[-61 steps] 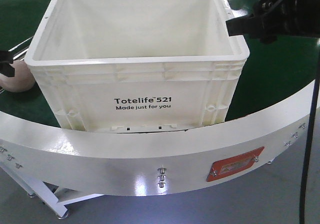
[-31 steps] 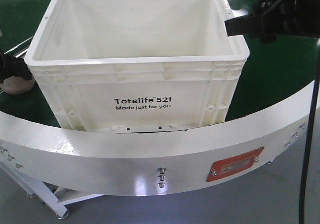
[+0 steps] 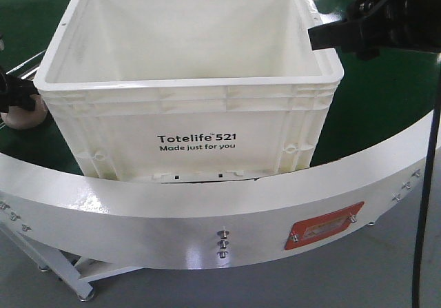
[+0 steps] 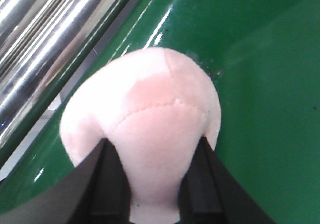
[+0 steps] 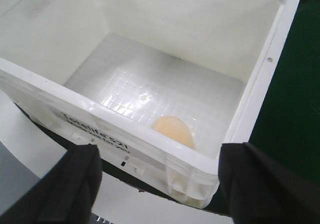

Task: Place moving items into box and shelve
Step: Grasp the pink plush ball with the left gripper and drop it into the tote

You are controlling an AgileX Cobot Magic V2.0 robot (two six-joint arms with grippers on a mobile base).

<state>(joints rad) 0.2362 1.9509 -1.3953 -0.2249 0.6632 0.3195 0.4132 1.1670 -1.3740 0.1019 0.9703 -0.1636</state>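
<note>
The white Totelife box (image 3: 186,80) stands open on the green belt (image 3: 372,94). My left gripper (image 3: 15,96) is at the box's left side, and in the left wrist view (image 4: 155,151) its black fingers (image 4: 112,184) are shut on a pink plush ball (image 4: 150,98) resting on the belt. The ball shows partly under the gripper in the front view (image 3: 21,118). My right gripper (image 3: 315,36) hovers open over the box's right rim, also in its wrist view (image 5: 157,184). A peach rounded item (image 5: 173,129) lies on the box floor (image 5: 150,83).
A curved white guard rail (image 3: 220,204) runs along the front of the belt. Shiny metal rollers (image 4: 45,38) lie beside the plush ball at the belt's left edge. The box walls are tall.
My left gripper has come down over the pink plush ball and closed on it, and the ball now shows less in the front view. The right gripper has barely moved.
</note>
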